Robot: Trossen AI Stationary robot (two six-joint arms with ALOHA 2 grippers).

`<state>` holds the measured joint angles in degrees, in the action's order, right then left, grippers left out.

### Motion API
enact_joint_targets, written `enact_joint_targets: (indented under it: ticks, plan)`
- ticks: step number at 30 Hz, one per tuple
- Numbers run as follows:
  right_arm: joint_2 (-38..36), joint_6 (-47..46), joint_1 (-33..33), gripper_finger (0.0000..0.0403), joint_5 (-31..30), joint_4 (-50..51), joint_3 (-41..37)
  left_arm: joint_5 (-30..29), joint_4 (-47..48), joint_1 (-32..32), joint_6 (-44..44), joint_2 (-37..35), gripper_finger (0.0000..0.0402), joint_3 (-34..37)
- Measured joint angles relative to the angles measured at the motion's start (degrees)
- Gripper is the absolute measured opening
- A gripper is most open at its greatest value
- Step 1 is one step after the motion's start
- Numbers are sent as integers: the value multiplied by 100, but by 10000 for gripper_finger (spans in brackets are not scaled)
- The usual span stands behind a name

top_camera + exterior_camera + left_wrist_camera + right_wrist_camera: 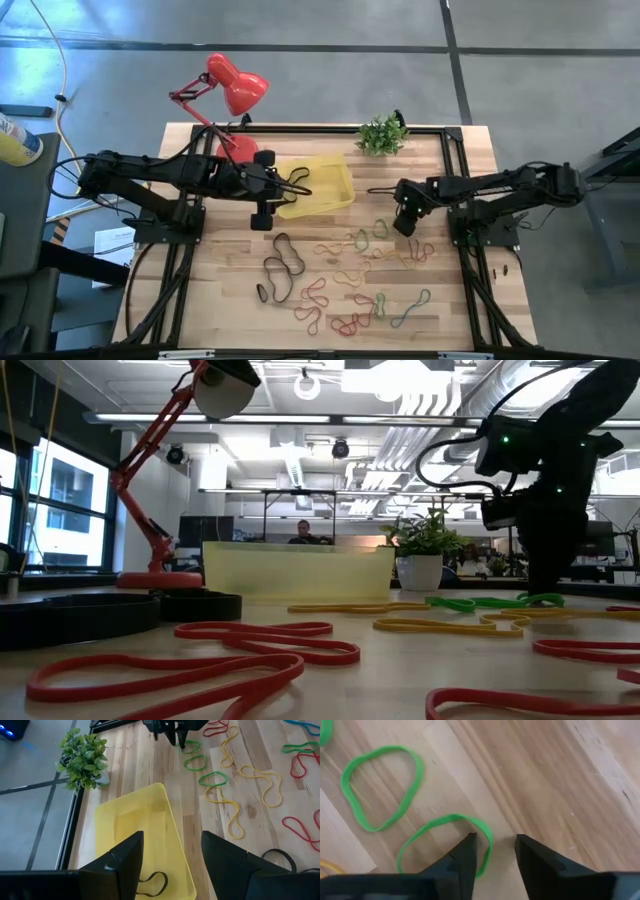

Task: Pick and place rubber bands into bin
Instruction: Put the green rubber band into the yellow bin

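The light wooden plank surface [330, 300] stands on a grey floor; beyond it lies an open office with ceiling lights. It carries 1 red desk lamp [225, 85], 1 small green potted plant [382, 134], 1 shallow translucent yellow plastic bin [325, 190] and many thin elastic rubber bands [345, 280]. The left gripper [172, 865] hovers open over the bin, 1 black band [152, 882] below it. The right gripper [495, 851], fingers parted, is down on a green band [445, 842], whose edge lies between its fingertips.

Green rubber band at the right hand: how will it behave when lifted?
The green rubber band is thin and lies flat, so it is probably floppy and light, likely drooping from the right hand. Flat against the wood, it may slip from the fingertips.
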<state>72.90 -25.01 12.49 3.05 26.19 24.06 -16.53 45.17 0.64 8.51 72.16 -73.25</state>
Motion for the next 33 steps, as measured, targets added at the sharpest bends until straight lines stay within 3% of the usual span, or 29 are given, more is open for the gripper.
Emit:
enact_joint_targets:
  ticks: [8,17,21,33]
  plan:
    - [7,105,153,9,61,27,-12,-14,2,0,-2,2,188,2]
    - [-125,-68,146,4,38,120,116,-83,2,2,-4,2,188,2]
    - [-347,-59,112,2,357,68,363,-83,2,2,-6,2,188,2]
    - [-501,156,113,1,236,177,1260,-109,35,9,-10,4,189,2]
